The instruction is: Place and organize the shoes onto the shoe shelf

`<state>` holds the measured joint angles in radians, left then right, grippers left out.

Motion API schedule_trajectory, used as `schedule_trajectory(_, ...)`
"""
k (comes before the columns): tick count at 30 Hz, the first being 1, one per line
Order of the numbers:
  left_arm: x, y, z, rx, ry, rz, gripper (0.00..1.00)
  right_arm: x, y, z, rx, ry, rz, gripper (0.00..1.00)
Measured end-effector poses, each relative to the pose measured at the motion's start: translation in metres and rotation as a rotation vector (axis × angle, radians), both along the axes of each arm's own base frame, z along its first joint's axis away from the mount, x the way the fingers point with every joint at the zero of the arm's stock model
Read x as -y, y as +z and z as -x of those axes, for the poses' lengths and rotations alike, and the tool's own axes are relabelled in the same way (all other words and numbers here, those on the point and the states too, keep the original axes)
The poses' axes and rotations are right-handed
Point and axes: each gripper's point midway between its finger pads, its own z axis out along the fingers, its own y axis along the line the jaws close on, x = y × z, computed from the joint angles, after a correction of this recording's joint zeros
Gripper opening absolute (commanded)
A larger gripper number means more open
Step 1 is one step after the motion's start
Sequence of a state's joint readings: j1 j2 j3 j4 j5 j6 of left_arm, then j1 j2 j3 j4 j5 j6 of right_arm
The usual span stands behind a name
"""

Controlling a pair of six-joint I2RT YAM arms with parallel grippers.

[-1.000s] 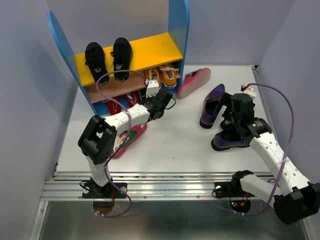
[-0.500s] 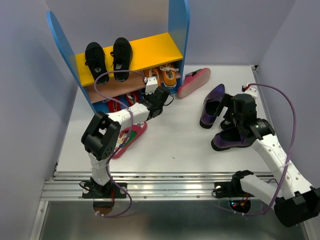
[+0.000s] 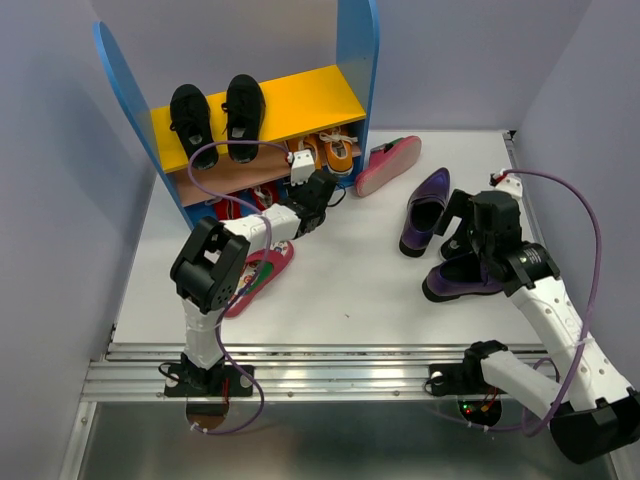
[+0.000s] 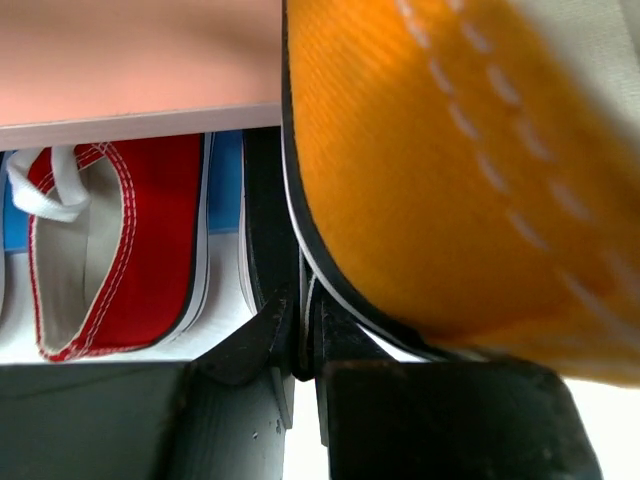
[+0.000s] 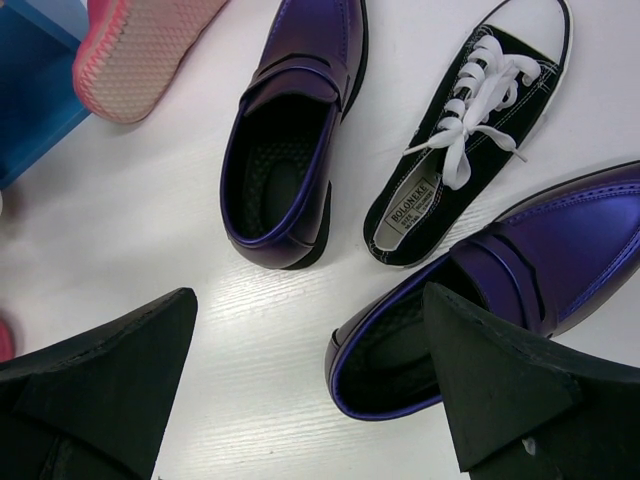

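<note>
The shoe shelf (image 3: pixel 355 60) stands at the back left with two black shoes (image 3: pixel 215 110) on its yellow top board. Orange shoes (image 3: pixel 338 150) sit on the brownish lower board (image 3: pixel 225 180), red shoes (image 3: pixel 228 208) beneath it. My left gripper (image 3: pixel 318 190) is at the lower board, shut (image 4: pixel 305 330) on the rim of a black shoe (image 4: pixel 450 170), with a red shoe (image 4: pixel 110 250) to its left. My right gripper (image 3: pixel 470 228) hangs open (image 5: pixel 310 390) above two purple loafers (image 5: pixel 290 130) (image 5: pixel 500 290) and a black-white sneaker (image 5: pixel 470 130).
One pink flip-flop (image 3: pixel 388 163) leans by the shelf's right blue panel, sole showing in the right wrist view (image 5: pixel 140 50). Another pink flip-flop (image 3: pixel 258 275) lies under my left arm. The loafers (image 3: pixel 425 210) (image 3: pixel 470 282) lie right of centre on the white table (image 3: pixel 340 290).
My left gripper has pushed toward the shelf's lower board with the black shoe. My right arm has shifted slightly to the right, still open.
</note>
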<state>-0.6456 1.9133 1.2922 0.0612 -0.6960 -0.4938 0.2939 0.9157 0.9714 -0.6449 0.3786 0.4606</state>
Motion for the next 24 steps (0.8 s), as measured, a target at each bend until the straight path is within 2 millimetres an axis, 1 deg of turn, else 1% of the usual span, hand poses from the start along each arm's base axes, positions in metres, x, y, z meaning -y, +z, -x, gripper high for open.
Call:
schedule_trajectory(2, 0.000, -0.002, -0.002, 0.001, 0.002, 0.002, 0.00, 0.001, 0.001, 0.001, 0.003, -0.001, 0.000, 1.00)
schedule_trajectory(3, 0.000, -0.004, -0.003, -0.002, -0.001, 0.003, 0.14, 0.001, 0.002, 0.001, 0.006, -0.002, -0.001, 1.00)
schedule_trajectory(5, 0.002, -0.005, -0.005, -0.003, -0.003, 0.007, 0.21, 0.001, 0.003, 0.002, 0.009, -0.004, -0.004, 1.00)
schedule_trajectory(6, 0.002, -0.006, -0.005, -0.004, -0.005, 0.008, 0.29, 0.001, 0.003, 0.002, 0.010, -0.005, -0.005, 1.00)
schedule_trajectory(9, 0.003, -0.005, -0.006, 0.004, -0.004, 0.015, 0.44, 0.001, 0.004, 0.003, 0.013, -0.007, -0.008, 1.00)
schedule_trajectory(12, 0.005, -0.001, -0.009, 0.024, -0.002, 0.028, 0.48, 0.002, 0.004, 0.003, 0.014, -0.009, -0.007, 1.00)
schedule_trajectory(18, 0.005, 0.000, -0.009, 0.027, -0.001, 0.038, 0.56, 0.002, 0.003, 0.003, 0.012, -0.013, -0.012, 1.00)
schedule_trajectory(22, 0.001, 0.000, 0.001, 0.019, -0.008, 0.038, 0.64, 0.001, 0.001, 0.003, 0.009, -0.017, -0.018, 1.00)
schedule_trajectory(23, 0.001, 0.000, 0.006, 0.015, -0.014, 0.036, 0.68, 0.001, 0.001, 0.003, 0.008, -0.018, -0.021, 1.00)
schedule_trajectory(24, 0.001, 0.000, 0.010, 0.012, -0.018, 0.036, 0.69, 0.001, 0.000, 0.003, 0.007, -0.020, -0.024, 1.00)
